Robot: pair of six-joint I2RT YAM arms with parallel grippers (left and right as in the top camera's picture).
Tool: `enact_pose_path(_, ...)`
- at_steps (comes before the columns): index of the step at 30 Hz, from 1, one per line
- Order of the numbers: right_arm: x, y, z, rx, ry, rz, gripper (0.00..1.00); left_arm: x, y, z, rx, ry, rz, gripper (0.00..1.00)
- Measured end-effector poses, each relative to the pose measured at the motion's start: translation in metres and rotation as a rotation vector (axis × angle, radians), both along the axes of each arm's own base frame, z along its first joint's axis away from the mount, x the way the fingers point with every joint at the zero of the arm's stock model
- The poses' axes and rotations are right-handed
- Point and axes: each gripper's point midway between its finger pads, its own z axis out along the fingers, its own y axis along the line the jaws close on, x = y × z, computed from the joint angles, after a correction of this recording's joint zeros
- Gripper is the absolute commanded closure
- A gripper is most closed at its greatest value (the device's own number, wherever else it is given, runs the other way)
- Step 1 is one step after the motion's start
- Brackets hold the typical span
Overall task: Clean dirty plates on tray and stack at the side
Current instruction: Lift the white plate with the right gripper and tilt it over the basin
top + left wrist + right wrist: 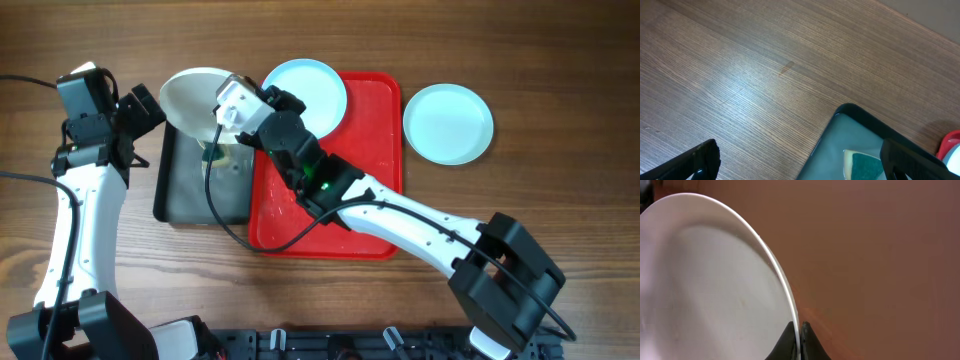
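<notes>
The white plate (192, 98) is tilted on edge over the far end of the dark pan (190, 195). My right gripper (228, 112) is shut on its rim. In the right wrist view the plate (705, 280) fills the left side and both black fingertips (789, 339) pinch its thin edge, gripper (799, 341). One pale blue plate (305, 88) lies at the far left corner of the red tray (375, 140). Another pale blue plate (448, 122) sits on the table to the tray's right. My left gripper (142, 108) stands open and holds nothing, left of the white plate; from its wrist camera the gripper (800, 167) straddles the pan's corner.
The dark pan (865, 125) holds a yellow-green sponge (864, 165). It lies just left of the red tray (950, 142). Bare wooden table (740, 75) surrounds the pan. The right arm (400, 205) stretches diagonally across the tray.
</notes>
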Motion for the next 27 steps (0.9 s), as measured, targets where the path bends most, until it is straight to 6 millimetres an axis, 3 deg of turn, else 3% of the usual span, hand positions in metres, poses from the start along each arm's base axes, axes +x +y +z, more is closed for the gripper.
enact_pose_path(8, -0.008, 0.010, 0.011, -0.053, -0.081, 0.038, 0.95, 0.000, 0.000, 0.000, 0.000, 0.000, 0.000, 0.00)
enact_pose_path(14, -0.010, 0.014, 0.014, -0.140, -0.142, 0.075, 0.96, 0.000, 0.000, 0.000, 0.000, 0.000, 0.000, 0.00)
enact_pose_path(27, -0.013, 0.019, 0.013, -0.163, -0.157, 0.111, 0.96, 0.000, 0.000, 0.000, 0.000, 0.000, 0.000, 0.00)
